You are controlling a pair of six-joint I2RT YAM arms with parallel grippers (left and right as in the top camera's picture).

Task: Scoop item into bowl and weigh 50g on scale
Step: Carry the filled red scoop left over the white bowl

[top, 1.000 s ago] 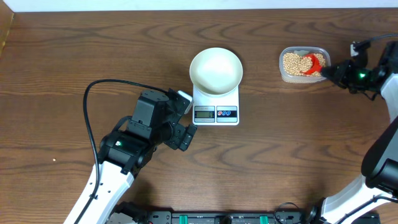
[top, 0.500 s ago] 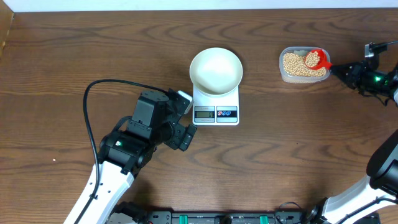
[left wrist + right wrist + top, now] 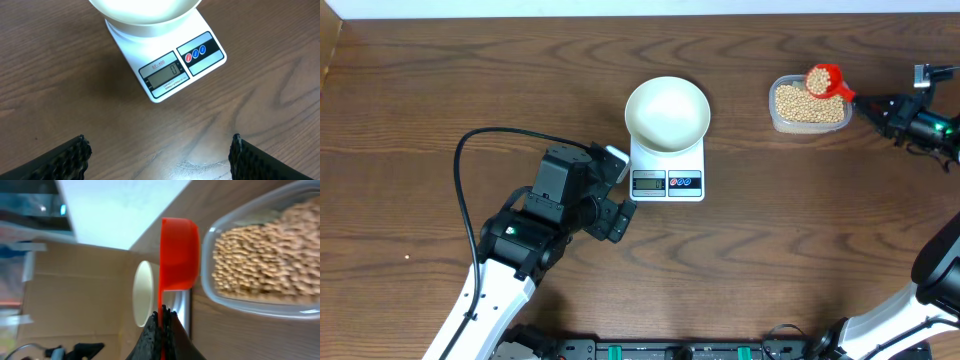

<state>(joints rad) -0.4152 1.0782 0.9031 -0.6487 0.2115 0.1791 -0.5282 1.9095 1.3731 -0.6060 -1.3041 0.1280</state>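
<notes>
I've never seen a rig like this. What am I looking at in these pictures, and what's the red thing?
Two robot arms work at a wooden table, each ending in a two-finger gripper. One picture looks down from above; the other two come from cameras on the wrists. A white bowl sits on a scale reading zero; a clear tub of beans stands apart. The right gripper is shut on the handle of a red scoop holding beans, at the tub's edge. The left gripper is open and empty, near the scale.

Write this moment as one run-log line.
right claw: shut on red scoop, beans inside, at tub | left claw: open | bowl: empty, on scale, display zero
</notes>
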